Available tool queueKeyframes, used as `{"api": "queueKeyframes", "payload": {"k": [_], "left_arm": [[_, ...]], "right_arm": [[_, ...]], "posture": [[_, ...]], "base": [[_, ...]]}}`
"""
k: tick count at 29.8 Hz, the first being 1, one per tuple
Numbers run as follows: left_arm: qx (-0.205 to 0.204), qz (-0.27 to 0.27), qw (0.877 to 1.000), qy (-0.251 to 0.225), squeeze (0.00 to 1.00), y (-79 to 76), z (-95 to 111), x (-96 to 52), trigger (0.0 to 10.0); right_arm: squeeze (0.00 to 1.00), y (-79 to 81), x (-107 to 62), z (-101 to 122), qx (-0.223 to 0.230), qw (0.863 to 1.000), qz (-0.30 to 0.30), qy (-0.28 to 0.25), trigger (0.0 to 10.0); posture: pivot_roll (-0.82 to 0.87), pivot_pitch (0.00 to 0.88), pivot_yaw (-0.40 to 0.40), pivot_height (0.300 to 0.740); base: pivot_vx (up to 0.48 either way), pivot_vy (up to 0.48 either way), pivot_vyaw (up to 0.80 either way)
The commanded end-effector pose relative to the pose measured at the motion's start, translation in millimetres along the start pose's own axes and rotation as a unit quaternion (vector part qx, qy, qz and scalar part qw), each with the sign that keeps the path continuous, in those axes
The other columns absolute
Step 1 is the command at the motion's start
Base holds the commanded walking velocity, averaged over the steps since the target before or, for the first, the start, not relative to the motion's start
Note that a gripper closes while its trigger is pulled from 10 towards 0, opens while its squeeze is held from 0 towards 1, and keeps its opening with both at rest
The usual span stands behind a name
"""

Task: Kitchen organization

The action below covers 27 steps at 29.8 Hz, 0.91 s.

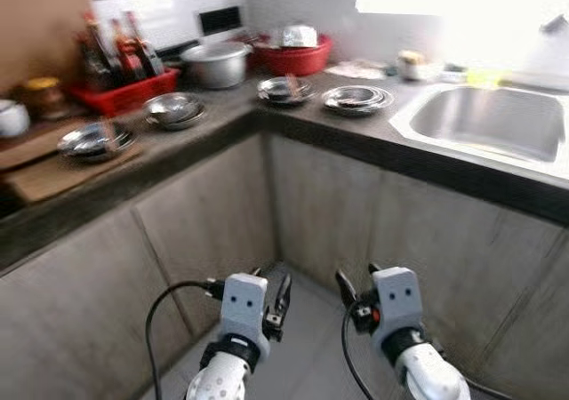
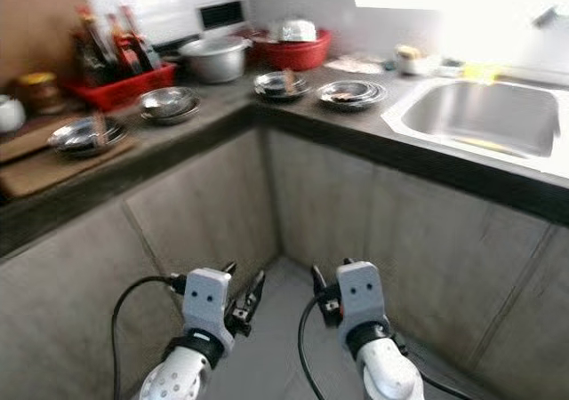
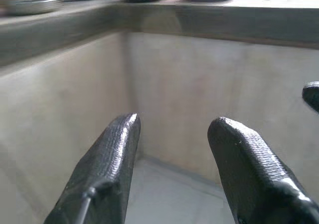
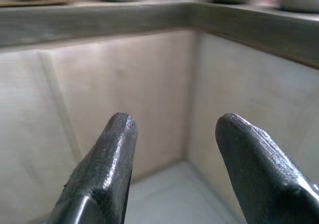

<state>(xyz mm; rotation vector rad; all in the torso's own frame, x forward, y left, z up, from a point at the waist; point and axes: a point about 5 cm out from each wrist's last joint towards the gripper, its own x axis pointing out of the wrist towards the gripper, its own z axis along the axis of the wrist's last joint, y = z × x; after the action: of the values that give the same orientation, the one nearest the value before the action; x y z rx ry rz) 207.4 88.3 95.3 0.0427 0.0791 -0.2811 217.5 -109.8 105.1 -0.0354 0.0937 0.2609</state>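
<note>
Both claws, left claw (image 1: 283, 298) and right claw (image 1: 345, 286), open and empty, low under the bench (image 1: 293, 124); raising blind risks clipping its edge or the stacked steel bowls (image 1: 174, 109).

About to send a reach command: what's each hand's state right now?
Left hand: open, holding nothing.
Right hand: open, holding nothing.
</note>
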Motion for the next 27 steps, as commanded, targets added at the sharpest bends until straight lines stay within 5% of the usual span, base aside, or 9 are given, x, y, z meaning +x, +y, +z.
{"api": "queueKeyframes", "payload": {"k": [1,19,27], "left_arm": [[0.008,0.009,1.000,0.000,0.00,5.9,0.6,0.2,10.0],[0.009,0.013,1.000,0.000,0.00,6.9,0.5,0.9,10.0],[0.008,0.013,1.000,0.001,0.00,6.5,0.2,0.8,10.0]], "right_arm": [[0.00,5.5,2.8,4.8,0.001,1.000,0.011,-0.011,10.0],[0.00,4.5,3.9,1.6,0.005,1.000,0.007,-0.004,10.0],[0.00,-0.2,6.1,2.5,0.013,1.000,-0.011,-0.008,10.0]], "posture": [[0.03,0.000,0.001,0.740],[0.03,0.000,0.001,0.740],[0.03,0.000,0.001,0.740]], "base": [[0.259,0.000,0.80],[0.277,0.000,0.80],[0.286,0.000,0.00]]}}
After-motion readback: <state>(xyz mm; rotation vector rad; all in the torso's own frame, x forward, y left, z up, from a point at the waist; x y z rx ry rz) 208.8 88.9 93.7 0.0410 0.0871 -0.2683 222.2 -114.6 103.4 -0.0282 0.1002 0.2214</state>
